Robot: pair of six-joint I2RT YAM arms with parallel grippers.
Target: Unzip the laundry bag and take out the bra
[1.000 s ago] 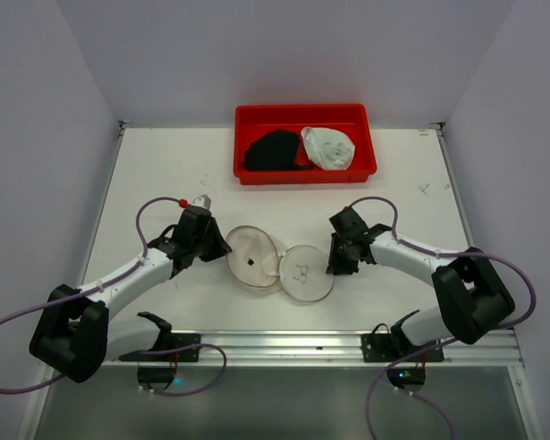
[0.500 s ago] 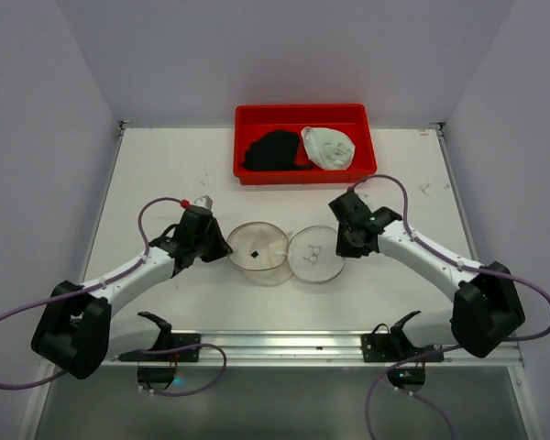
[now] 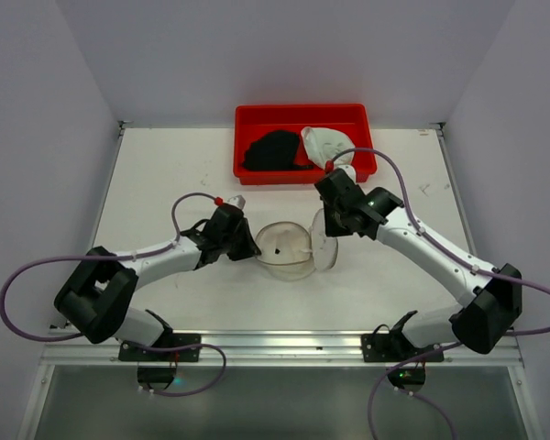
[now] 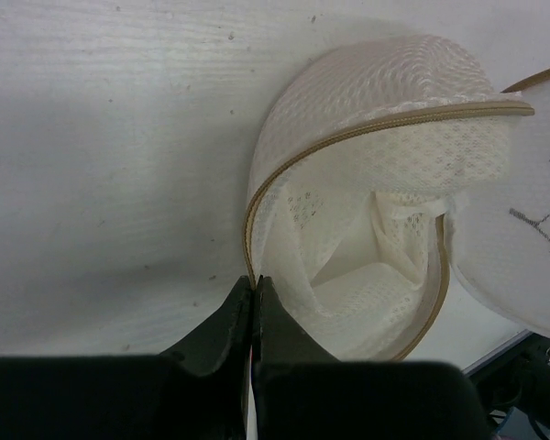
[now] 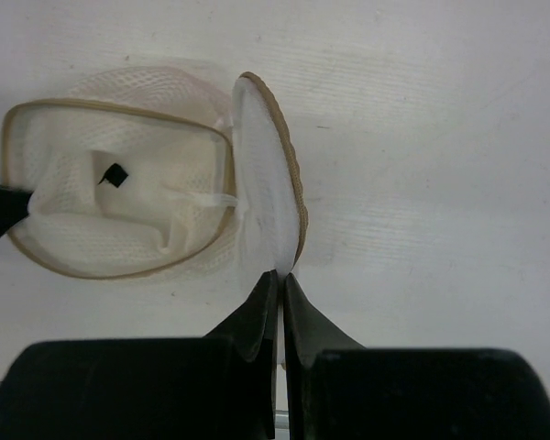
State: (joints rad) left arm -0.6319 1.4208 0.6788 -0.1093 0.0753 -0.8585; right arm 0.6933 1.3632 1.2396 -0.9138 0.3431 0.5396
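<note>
Fingertips [image 4: 236, 307] of my left gripper [image 4: 255, 280] are clamped together on the tan zipper rim of the laundry bag [image 3: 289, 249], at the left edge of its bowl-shaped half. On my right gripper [image 5: 280, 275] the two fingers are likewise pressed tight, pinching the top edge of the bag's flat round half. That half stands up on edge just beside the bowl half. The bag is unzipped and spread wide between my two grippers, in the middle of the table [image 3: 165, 183]. Its white mesh lining shows inside, with a small black mark [image 5: 113, 174] on it. Well beyond the bag, at the far edge of the table, the bra [image 3: 273, 151] lies as a black heap in the left part of the red tray [image 3: 302, 109], touching a crumpled white cloth on its right.
</note>
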